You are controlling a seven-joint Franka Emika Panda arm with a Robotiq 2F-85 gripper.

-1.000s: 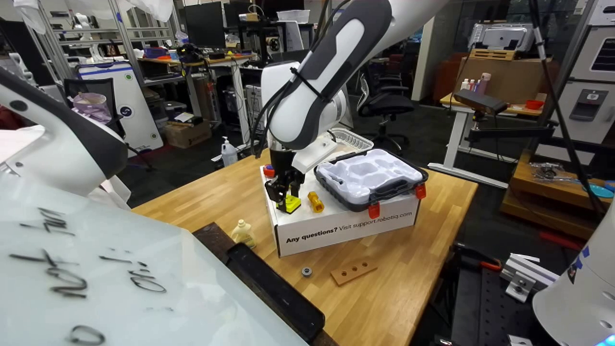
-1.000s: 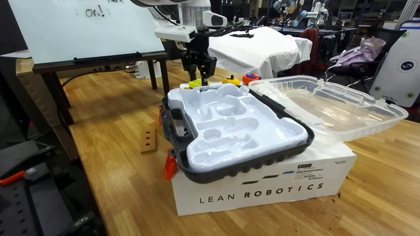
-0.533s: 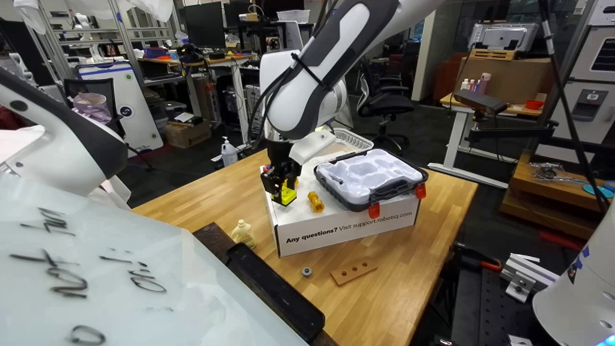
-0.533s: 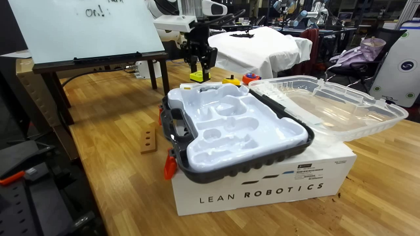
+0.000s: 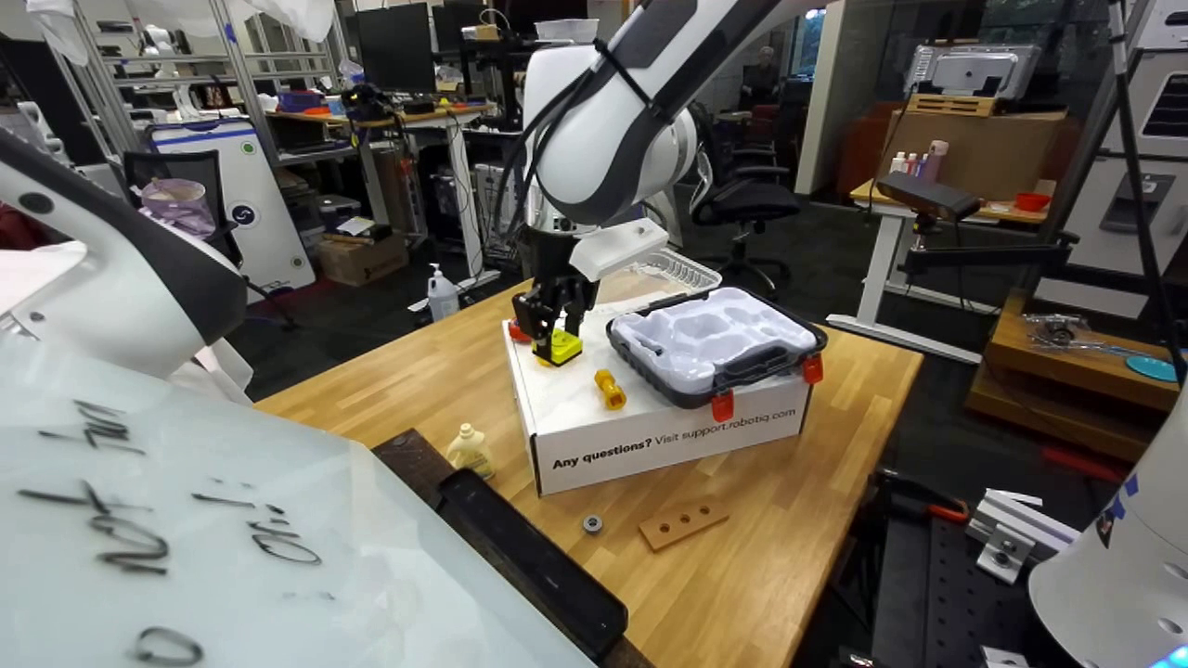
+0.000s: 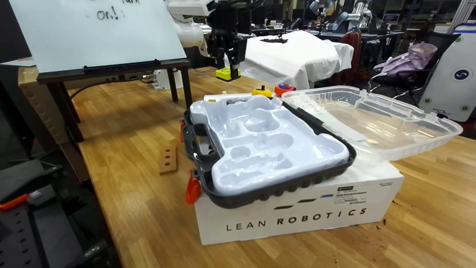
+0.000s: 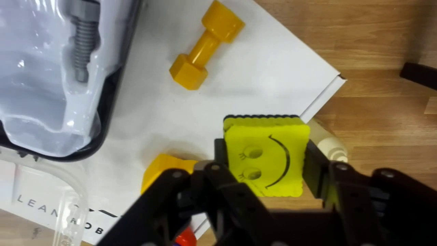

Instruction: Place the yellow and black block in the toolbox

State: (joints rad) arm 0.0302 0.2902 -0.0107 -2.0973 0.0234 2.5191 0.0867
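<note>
Clasping square yellow-and-black block (image 7: pixel 269 155) by opposite sides, presumably for steadiness: black gripper (image 7: pixel 266 160), jaws block-wide. Below, beside gripper: grey-rimmed, white-lined rectangular toolbox (image 6: pixel 256 134), open, likely to receive it.

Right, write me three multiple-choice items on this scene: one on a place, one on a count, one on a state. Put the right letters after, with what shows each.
1. What does the toolbox rest on?
A) the floor
B) a chair
C) the white cardboard box

2. How many holes show in the wooden strip?
A) one
B) three
C) six

3. How is the yellow and black block?
A) gripped by the end effector
B) lying in the toolbox
C) lying on the floor

Right letters:
1 C: both exterior views show it on top of that box.
2 B: both exterior views show a row of three.
3 A: the wrist view shows it clamped from both sides.
</note>
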